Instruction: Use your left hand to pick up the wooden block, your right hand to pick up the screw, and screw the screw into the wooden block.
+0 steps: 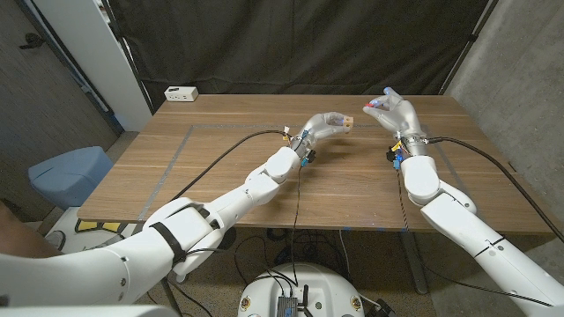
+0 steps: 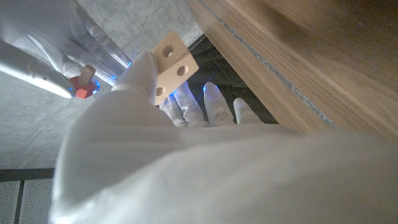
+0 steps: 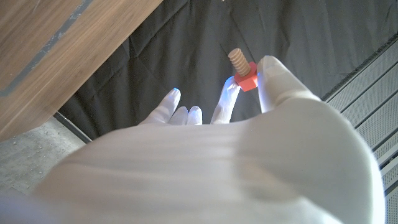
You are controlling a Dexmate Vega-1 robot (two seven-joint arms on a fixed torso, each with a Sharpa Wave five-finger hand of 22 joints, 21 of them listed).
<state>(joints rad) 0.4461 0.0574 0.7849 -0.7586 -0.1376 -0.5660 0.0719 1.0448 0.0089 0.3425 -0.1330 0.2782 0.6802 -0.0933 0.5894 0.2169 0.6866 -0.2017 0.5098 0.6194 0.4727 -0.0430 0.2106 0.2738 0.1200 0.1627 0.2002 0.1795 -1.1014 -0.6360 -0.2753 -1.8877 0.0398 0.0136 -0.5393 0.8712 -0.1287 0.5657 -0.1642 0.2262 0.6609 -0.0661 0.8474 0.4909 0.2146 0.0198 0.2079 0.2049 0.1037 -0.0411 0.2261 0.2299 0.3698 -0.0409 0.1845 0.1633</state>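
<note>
While raised above tabletop (image 1: 220,167), left hand (image 1: 324,123) grasping wooden block (image 1: 346,121) near frame centre-top. Right hand (image 1: 394,113) pinching red-headed screw (image 1: 374,103), just right of block, not touching.

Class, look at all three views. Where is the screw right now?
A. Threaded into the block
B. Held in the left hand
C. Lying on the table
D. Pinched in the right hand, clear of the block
D: the right hand pinches the red-headed screw in the air, apart from the block held by the left hand.
</note>
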